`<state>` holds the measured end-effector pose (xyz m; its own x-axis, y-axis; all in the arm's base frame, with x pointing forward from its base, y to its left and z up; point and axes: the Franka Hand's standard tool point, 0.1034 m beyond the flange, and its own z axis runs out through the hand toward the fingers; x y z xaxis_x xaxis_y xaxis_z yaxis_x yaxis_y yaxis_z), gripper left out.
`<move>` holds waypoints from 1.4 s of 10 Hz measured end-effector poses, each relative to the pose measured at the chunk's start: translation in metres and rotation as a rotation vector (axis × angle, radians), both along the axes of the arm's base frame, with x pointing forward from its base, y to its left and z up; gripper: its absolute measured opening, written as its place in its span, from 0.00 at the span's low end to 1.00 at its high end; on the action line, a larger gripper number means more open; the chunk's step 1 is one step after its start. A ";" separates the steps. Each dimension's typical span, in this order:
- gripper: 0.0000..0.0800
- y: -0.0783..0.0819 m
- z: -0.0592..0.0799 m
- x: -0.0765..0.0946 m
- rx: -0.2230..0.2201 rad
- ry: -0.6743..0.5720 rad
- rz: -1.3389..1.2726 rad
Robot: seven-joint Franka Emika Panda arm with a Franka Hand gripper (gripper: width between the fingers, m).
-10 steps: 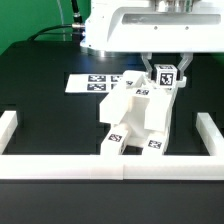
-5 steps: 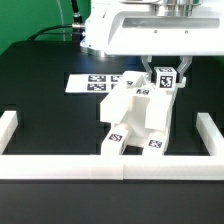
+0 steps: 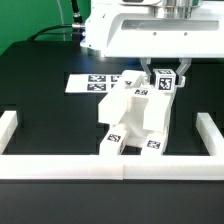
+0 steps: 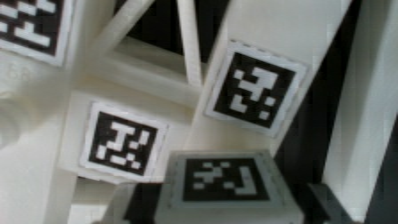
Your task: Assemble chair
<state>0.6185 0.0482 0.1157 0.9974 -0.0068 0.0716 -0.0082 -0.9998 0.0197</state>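
Note:
The partly built white chair [image 3: 138, 118] stands in the middle of the black table, with tags on its top and on its front feet. My gripper [image 3: 166, 76] hangs over the chair's back corner on the exterior view's right. It is shut on a small white tagged chair part [image 3: 166, 79], which touches or nearly touches the chair's top. In the wrist view the same part [image 4: 222, 180] sits between my dark fingers [image 4: 349, 198], with tagged chair faces [image 4: 253, 88] close behind it.
The marker board [image 3: 92, 83] lies flat behind the chair on the exterior view's left. A low white border wall [image 3: 60, 166] runs along the front, with side pieces on the left [image 3: 8, 125] and right [image 3: 211, 128].
My gripper and the small tagged part have sunk slightly toward the chair's top. The chair has moved very slightly to the exterior view's left.

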 end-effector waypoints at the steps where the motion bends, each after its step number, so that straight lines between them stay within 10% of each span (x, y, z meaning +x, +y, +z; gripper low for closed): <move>1: 0.34 0.000 0.000 0.000 0.000 0.000 0.000; 14: 0.34 0.001 0.000 0.000 0.014 -0.003 -0.178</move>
